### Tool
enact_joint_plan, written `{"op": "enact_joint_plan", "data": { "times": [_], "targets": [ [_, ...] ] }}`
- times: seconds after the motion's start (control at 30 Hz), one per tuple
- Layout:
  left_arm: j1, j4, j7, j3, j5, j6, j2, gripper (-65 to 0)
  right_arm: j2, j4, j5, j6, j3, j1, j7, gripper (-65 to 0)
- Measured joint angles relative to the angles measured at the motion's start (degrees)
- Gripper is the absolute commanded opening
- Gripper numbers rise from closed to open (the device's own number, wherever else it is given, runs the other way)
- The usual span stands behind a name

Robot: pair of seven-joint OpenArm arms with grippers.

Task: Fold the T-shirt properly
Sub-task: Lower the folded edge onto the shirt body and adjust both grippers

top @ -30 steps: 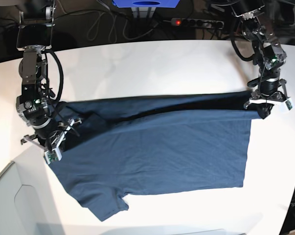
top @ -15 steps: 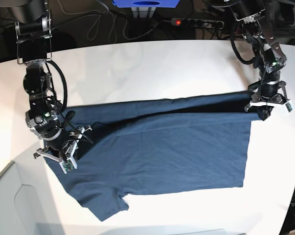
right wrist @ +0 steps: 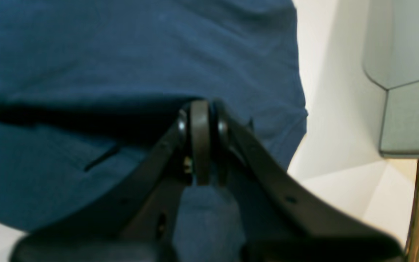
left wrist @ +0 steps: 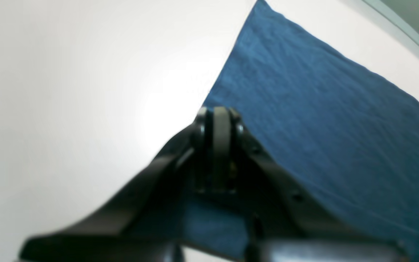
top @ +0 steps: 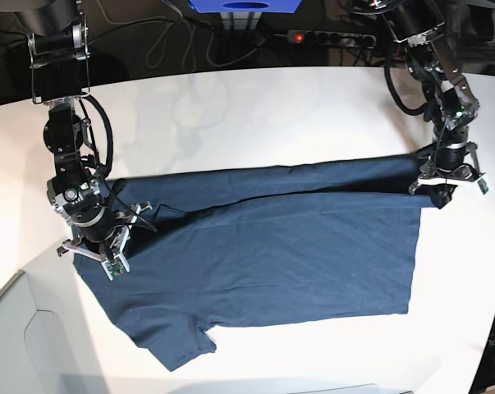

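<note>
The dark navy T-shirt (top: 280, 254) lies spread across the white table (top: 255, 107). Its back edge is doubled over into a long strip running left to right. At the strip's right end my left gripper (top: 444, 190) is shut on the hem corner. In the left wrist view, the left gripper (left wrist: 218, 116) has its fingertips pressed together with the T-shirt (left wrist: 322, 109) under and behind them. At the left end my right gripper (top: 103, 261) is shut on the shoulder side. In the right wrist view, the right gripper (right wrist: 200, 109) pinches a bunch of the T-shirt (right wrist: 122, 43). One sleeve (top: 181, 349) points toward the front.
A grey bin (top: 17, 345) stands at the front left corner and shows as the grey bin (right wrist: 406, 72) right of the cloth. A power strip (top: 329, 37) and cables lie behind the table. The table edge curves close on the right.
My right gripper has carried its end of the shirt a little toward the front and centre. The doubled-over strip lies lower and flatter. My left gripper has barely moved.
</note>
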Motion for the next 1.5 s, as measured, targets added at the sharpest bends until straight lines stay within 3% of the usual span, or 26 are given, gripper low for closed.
{"op": "enact_joint_plan", "data": {
  "times": [0.1, 0.2, 0.27, 0.37, 0.47, 0.7, 0.9, 1.2, 1.5],
  "targets": [
    [-0.48, 0.00, -0.02, -0.11, 0.02, 0.02, -0.04, -65.0, 0.00, 0.00, 0.00, 0.00, 0.00, 0.15, 0.09, -63.9],
    [-0.79, 0.00, -0.07, -0.11, 0.02, 0.04, 0.00, -63.6, -0.02, 0.07, 0.00, 0.00, 0.00, 0.15, -0.28, -55.5],
    [-0.81, 0.00, 1.53, -0.11, 0.00, 0.11, -0.04, -54.2, 0.02, 0.11, -0.02, 0.68, 0.00, 0.15, -0.35, -46.8],
    [-0.94, 0.00, 3.98, -0.11, 0.17, 0.20, -0.55, -38.8, -0.02, 0.28, -0.15, 5.60, 0.55, 0.13, -0.68, -32.2],
    [-1.05, 1.29, 3.72, -0.26, 0.17, 0.24, -0.87, -29.9, -0.33, 2.43, 0.02, 6.91, 3.74, -0.85, -0.55, -24.8],
    [2.38, 6.58, 3.15, -1.60, -0.35, 0.04, -0.13, -29.7, -0.15, 8.13, -0.17, 7.10, 9.35, -6.84, -0.39, -24.4],
    [3.48, -2.54, 3.54, -1.92, -0.07, 0.17, 1.46, -29.7, -0.11, 8.39, -0.52, 7.28, 12.07, -11.63, -0.24, -24.4],
    [1.53, -7.65, 2.95, -1.51, 0.00, 0.02, 1.79, -29.9, 0.57, 8.50, -0.35, 7.28, 12.11, -13.51, 0.13, -24.4],
    [3.30, -10.32, 0.22, -1.53, -0.68, -0.50, 1.55, -30.4, 0.85, 8.20, -0.39, 7.28, 20.70, -13.62, -0.31, -24.3]
  ]
}}
